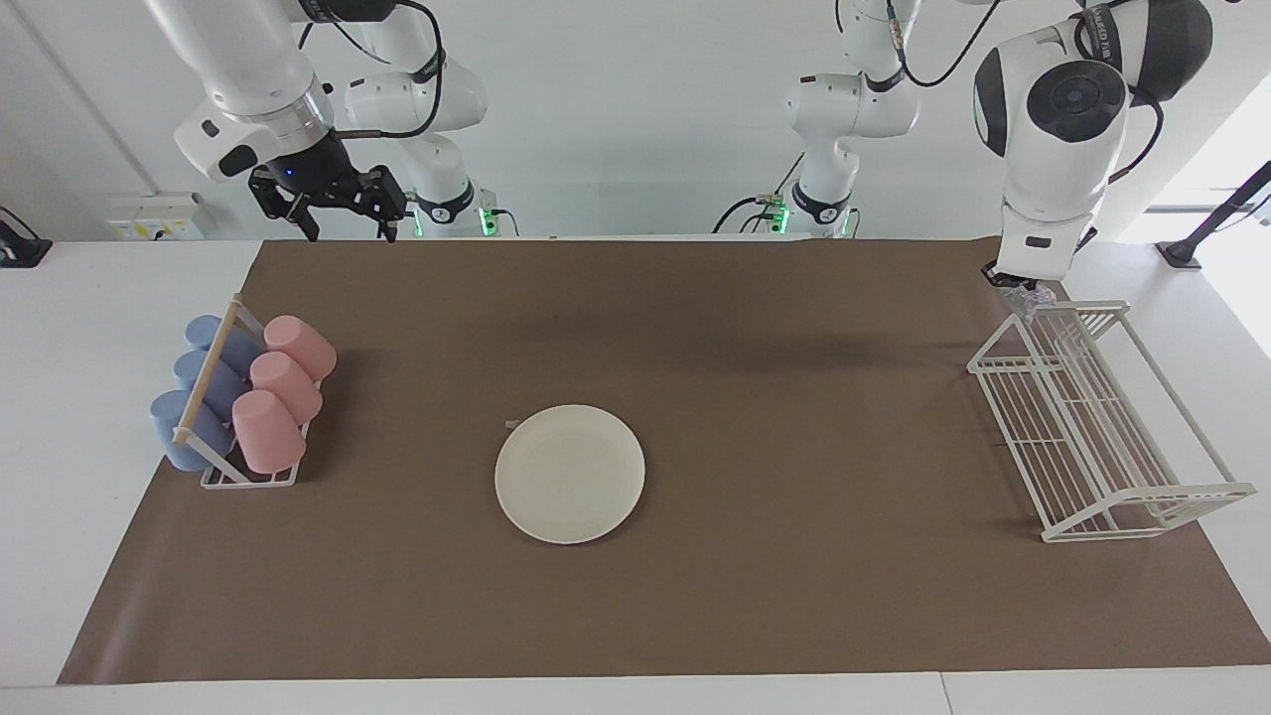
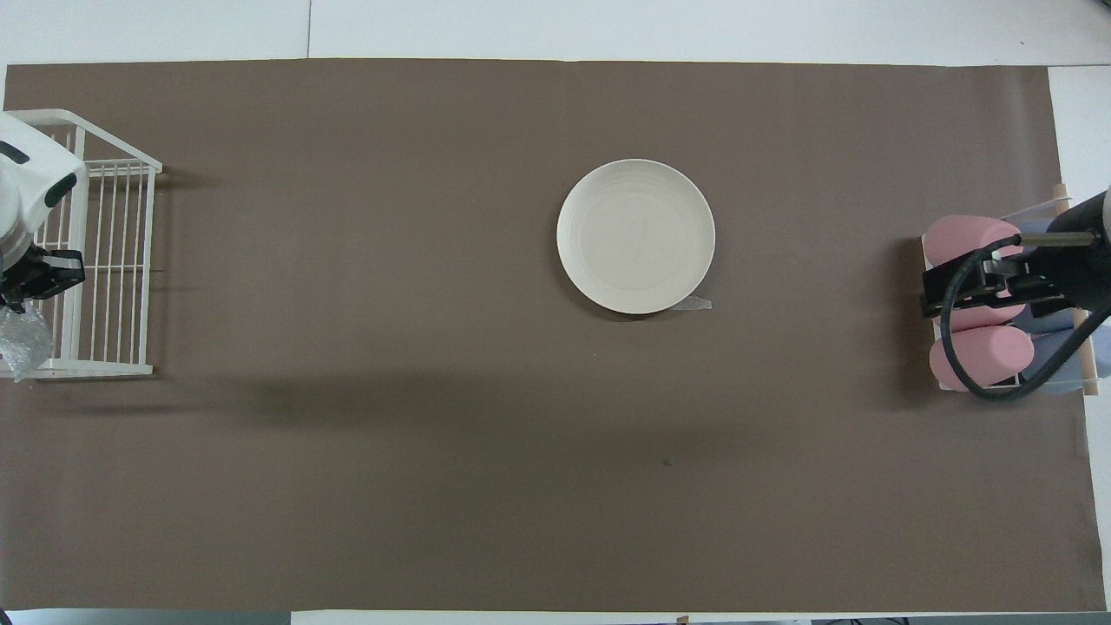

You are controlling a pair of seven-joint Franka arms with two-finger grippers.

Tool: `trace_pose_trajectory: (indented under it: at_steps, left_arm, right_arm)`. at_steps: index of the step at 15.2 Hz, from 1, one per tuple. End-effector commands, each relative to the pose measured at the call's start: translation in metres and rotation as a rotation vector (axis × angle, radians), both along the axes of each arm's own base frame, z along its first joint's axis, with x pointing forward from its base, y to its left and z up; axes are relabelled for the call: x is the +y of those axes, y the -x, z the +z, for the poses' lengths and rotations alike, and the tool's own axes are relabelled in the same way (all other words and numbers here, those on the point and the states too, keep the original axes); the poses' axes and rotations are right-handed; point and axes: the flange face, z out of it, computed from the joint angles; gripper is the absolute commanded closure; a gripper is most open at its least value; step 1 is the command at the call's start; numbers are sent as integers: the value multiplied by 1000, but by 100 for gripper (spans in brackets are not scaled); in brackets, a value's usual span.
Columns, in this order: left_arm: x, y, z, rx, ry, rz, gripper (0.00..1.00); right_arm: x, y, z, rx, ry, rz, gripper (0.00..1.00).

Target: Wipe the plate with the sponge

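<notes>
Hanging below closed jaws, the sponge was gripped by the left gripper above the wire rack's nearest corner. The right gripper was held open and idle, raised. The plate was left mid-table, well apart from either jaws. Snagging on the rack's wires could be risked if the sponge were lowered here.

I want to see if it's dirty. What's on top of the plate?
Nothing lies on the plate; its cream-white top is bare. A bit of tape pokes out at its rim. What is under the plate is covered.
</notes>
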Motion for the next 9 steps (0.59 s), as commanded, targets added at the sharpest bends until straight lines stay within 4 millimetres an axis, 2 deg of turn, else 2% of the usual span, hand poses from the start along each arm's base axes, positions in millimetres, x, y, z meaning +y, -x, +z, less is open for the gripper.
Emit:
trace_pose_trajectory:
  at_steps: [1,4,6,8,9]
  left_arm:
    - [-3,-22,-21,20,-221,-33,100]
    - [-1,-44,-40,-4,-371,-114,100]
    - [5,-48,-53,-37,-422,-153,100]
    - [-1,-44,-85,-84,-460,-134,100]
    - [-1,-41,-107,-117,-504,-129,100]
  right_arm:
    - [-10,10,4,-14,10,24,0]
    - [-10,7,0,-27,3,47,0]
    - [-11,4,1,-49,0,73,0]
    - [-18,2,-1,-52,-3,88,0]
    - [-32,2,-2,-46,-2,62,0]
